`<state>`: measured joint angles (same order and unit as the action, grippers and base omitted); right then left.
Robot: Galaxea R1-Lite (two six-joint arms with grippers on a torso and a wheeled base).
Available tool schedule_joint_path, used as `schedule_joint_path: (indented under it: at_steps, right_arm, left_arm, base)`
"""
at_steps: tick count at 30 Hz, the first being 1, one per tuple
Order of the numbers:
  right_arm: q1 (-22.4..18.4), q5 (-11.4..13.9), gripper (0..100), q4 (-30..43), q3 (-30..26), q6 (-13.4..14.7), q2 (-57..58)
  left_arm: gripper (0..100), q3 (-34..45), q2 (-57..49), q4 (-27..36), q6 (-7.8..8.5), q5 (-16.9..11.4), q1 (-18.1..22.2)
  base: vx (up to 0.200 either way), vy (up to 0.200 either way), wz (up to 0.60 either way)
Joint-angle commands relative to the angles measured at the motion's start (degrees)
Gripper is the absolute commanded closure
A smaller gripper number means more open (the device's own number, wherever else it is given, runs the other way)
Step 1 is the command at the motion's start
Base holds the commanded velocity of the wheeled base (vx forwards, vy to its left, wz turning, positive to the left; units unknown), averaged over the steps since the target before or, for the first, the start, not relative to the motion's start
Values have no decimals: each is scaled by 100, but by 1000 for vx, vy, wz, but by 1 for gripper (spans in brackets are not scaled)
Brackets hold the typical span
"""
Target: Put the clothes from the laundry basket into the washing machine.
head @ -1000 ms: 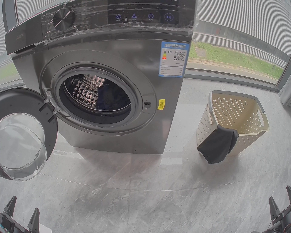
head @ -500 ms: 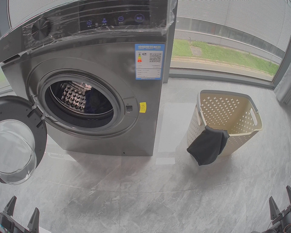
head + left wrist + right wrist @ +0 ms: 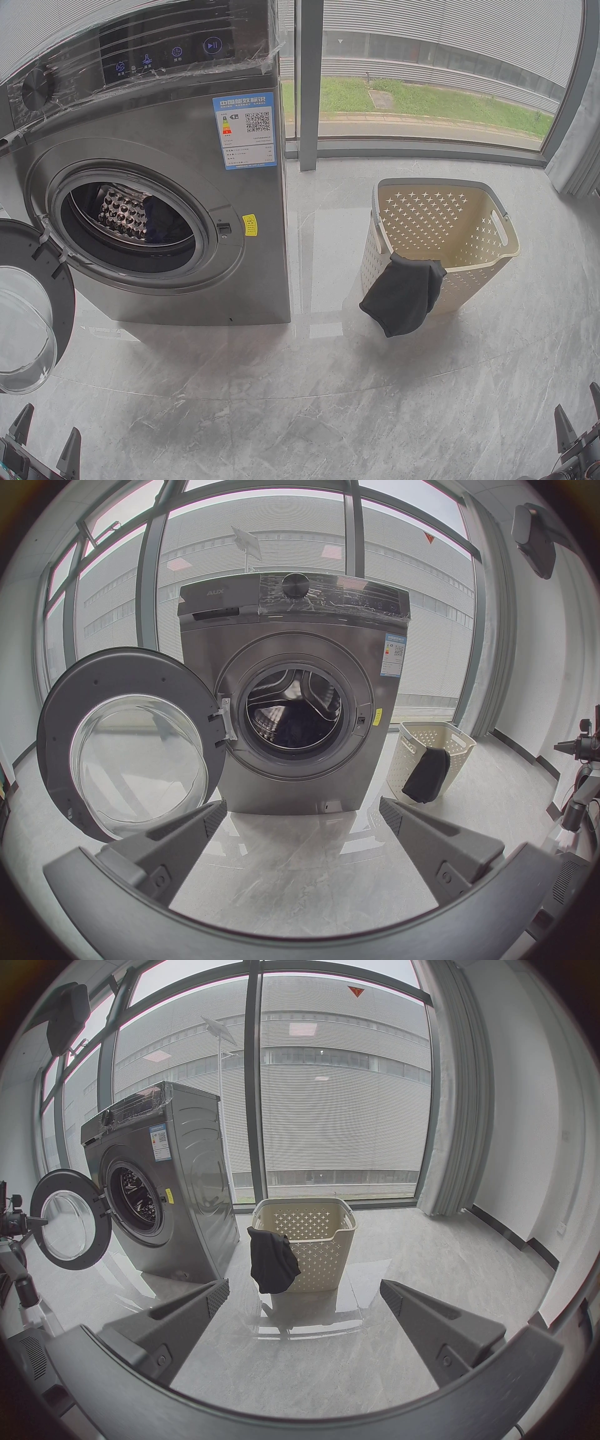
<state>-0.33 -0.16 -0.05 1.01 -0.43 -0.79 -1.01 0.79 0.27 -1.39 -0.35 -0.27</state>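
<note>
A cream laundry basket stands on the floor to the right of the grey washing machine. A dark garment hangs over the basket's near rim. The machine's round door is swung open to the left, and something dark lies in the drum. My left gripper is open, low at the near left. My right gripper is open at the near right. Both hold nothing and are far from the basket.
Grey tiled floor lies between me and both the machine and the basket. Floor-to-ceiling windows with a pillar run behind them. A curtain hangs at the far right.
The whole head view has turned to the right: machine and basket have slid left in the picture. Both grippers hold the same open pose at the near corners.
</note>
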Motion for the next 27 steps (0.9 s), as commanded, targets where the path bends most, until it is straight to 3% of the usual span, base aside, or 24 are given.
schedule_joint_path:
  at_steps: [1,13,27]
  right_arm:
    - [-2,-2,0,-4,-101,-1,53]
    - [-2,-2,0,-4,-101,-1,53]
    - [-11,-11,0,-30,-101,43,62]
  left_arm:
    - [0,92,-70,0,-2,0,0]
    - [0,92,-70,0,-10,0,0]
    - [0,92,-70,0,60,-9,0]
  base:
    - [0,-200,0]
    - [0,-200,0]
    - [0,0,0]
